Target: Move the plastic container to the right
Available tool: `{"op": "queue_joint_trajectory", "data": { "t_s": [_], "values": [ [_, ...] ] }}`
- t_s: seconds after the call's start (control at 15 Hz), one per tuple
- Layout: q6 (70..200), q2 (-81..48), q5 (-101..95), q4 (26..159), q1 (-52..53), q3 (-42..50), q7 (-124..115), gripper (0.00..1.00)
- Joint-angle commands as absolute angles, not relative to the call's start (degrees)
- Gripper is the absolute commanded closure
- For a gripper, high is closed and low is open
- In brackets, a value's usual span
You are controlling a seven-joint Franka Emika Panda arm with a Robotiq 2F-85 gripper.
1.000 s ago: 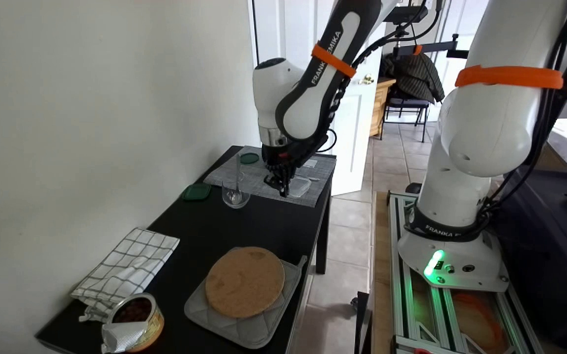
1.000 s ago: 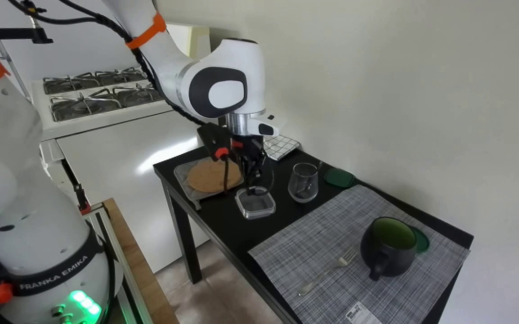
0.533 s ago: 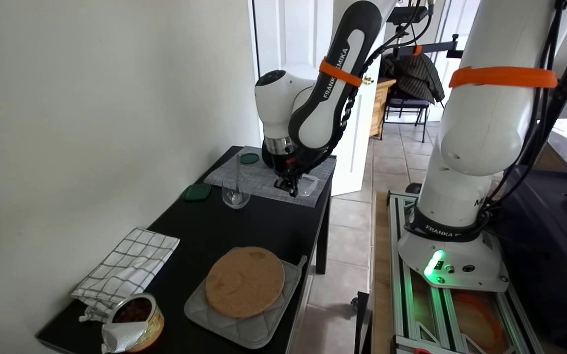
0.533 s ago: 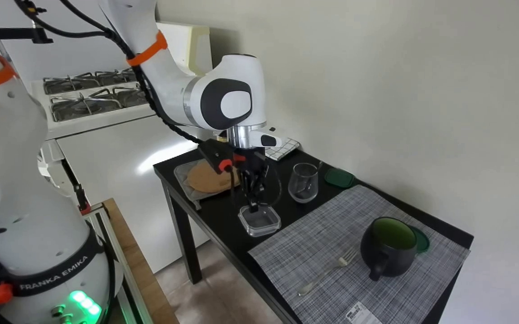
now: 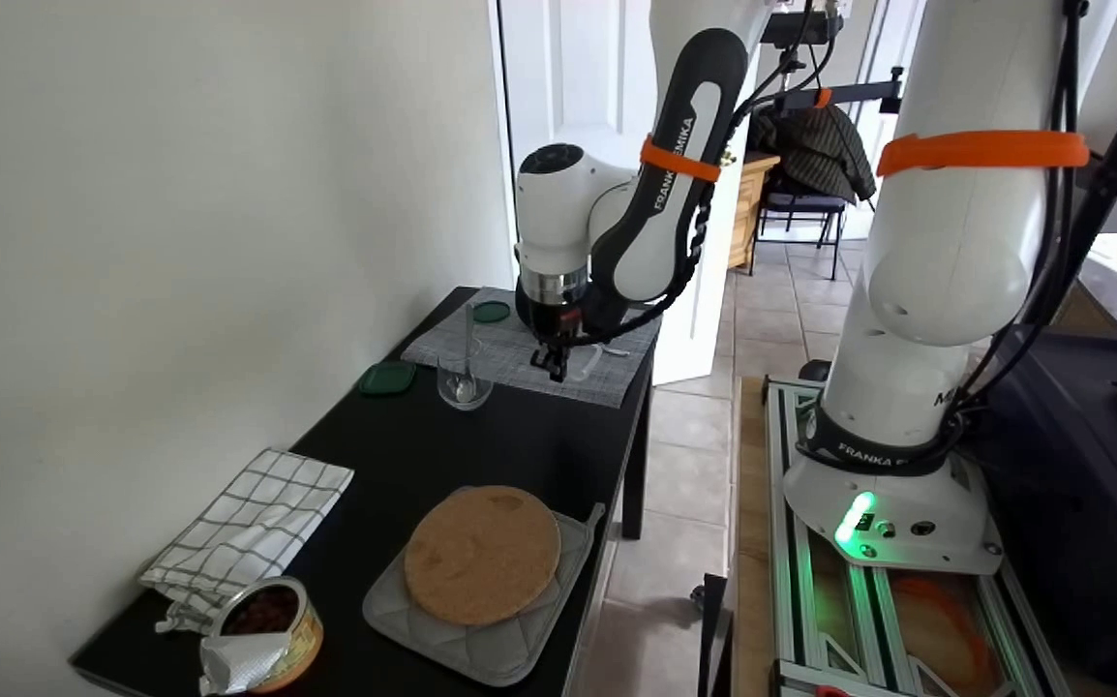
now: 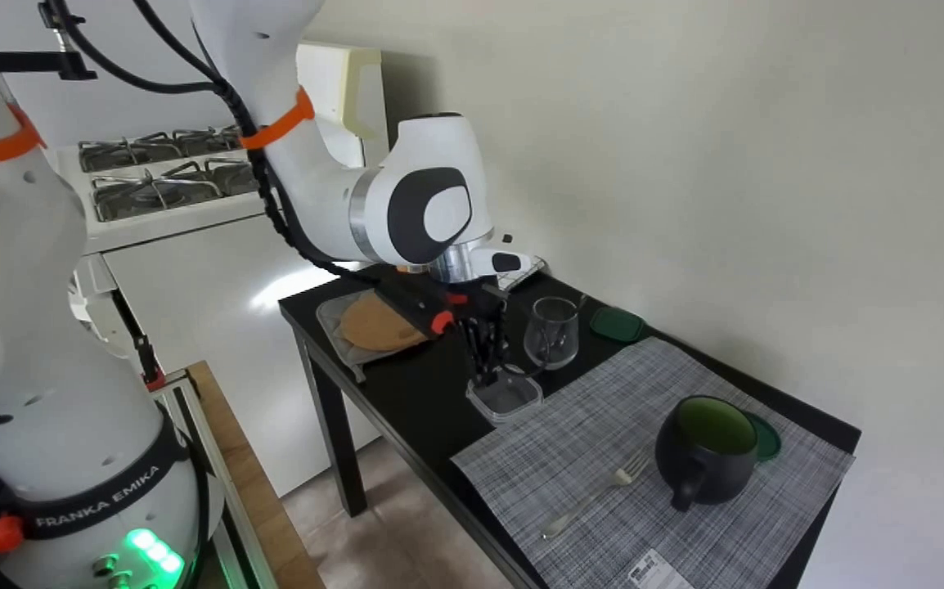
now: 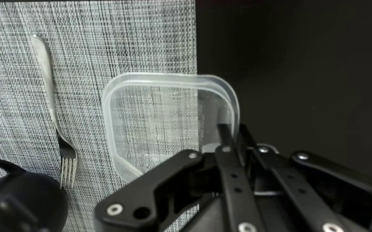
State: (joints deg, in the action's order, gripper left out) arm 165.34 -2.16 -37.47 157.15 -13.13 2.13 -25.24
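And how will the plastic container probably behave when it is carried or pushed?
The plastic container is probably light for its size, since its clear walls look thin. It may tilt when carried, because the hand pinches it at only one side. Rolling seems unlikely, given its low, squarish shape.

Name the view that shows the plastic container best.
The wrist view. It looks down on the plastic container, large and near the middle, with much of its rim visible; the gripper, pinching its wall, covers the lower right part. Both exterior views show it much smaller and partly hidden.
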Motion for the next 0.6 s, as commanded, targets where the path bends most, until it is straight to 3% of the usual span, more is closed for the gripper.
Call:
{"op": "queue_joint_trajectory", "data": {
  "t_s": [0.0, 0.27, 0.53],
  "values": [
    [167.1, -8.2, -50.8, 153.4, -13.9, 5.3, -31.5, 0.98],
    [166.5, -13.0, -60.9, 149.4, -12.6, 8.0, -38.7, 0.98],
    [167.4, -18.9, -58.5, 146.9, -13.7, 8.0, -38.9, 0.98]
  ]
}}
